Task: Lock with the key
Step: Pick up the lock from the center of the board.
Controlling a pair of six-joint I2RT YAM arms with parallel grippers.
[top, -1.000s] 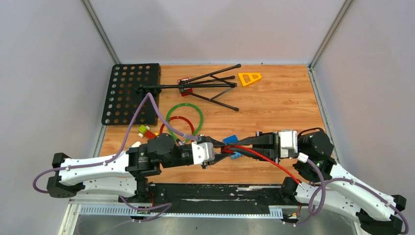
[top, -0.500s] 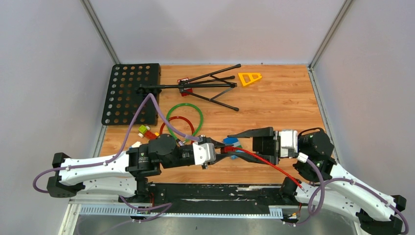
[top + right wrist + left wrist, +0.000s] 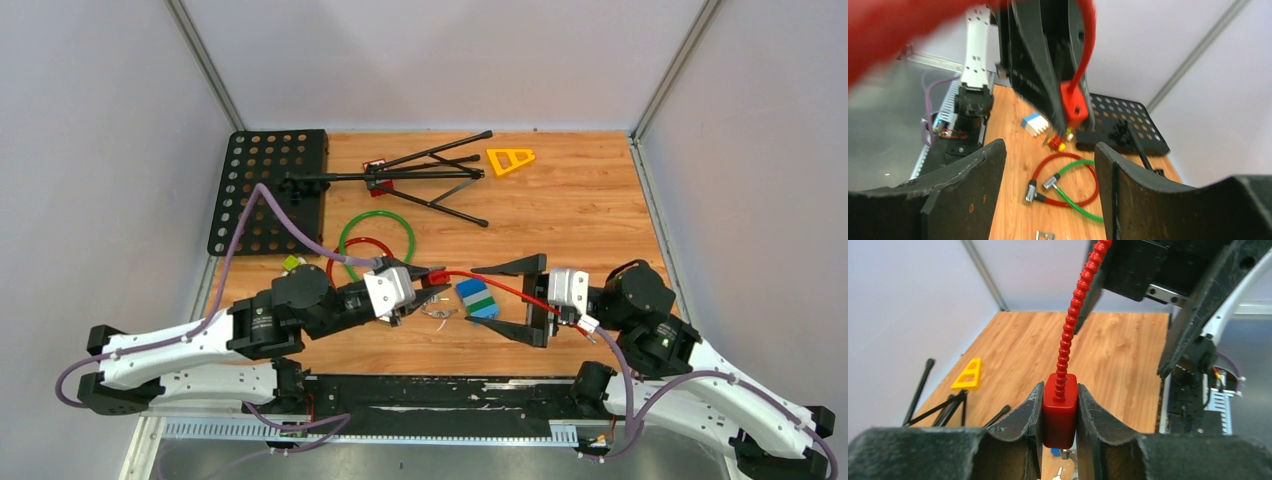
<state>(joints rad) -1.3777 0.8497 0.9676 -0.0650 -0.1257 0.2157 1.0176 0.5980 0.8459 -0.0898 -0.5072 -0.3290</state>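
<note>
My left gripper [image 3: 438,282] is shut on a red lock block [image 3: 436,277], seen close up [image 3: 1060,410] squeezed between both pads. A red beaded cable [image 3: 500,285] runs from the block to the right, past my right wrist. The right gripper [image 3: 478,297] stands wide open, its fingers high above a blue, green and white block [image 3: 477,299] lying on the table. Small silver keys [image 3: 438,313] lie loose on the wood just below the left gripper. In the right wrist view the red block [image 3: 1074,107] hangs beyond the open right gripper [image 3: 1049,150].
A green cable loop [image 3: 405,235] and a red one [image 3: 368,243] lie behind the left gripper. A black perforated plate [image 3: 268,190], a folded black stand [image 3: 420,180] and a yellow triangle [image 3: 510,160] sit at the back. Small coloured pieces [image 3: 295,265] lie at the left.
The right gripper has opened wide, high above the blue block on the table. The left gripper has moved left and away with the red block.
</note>
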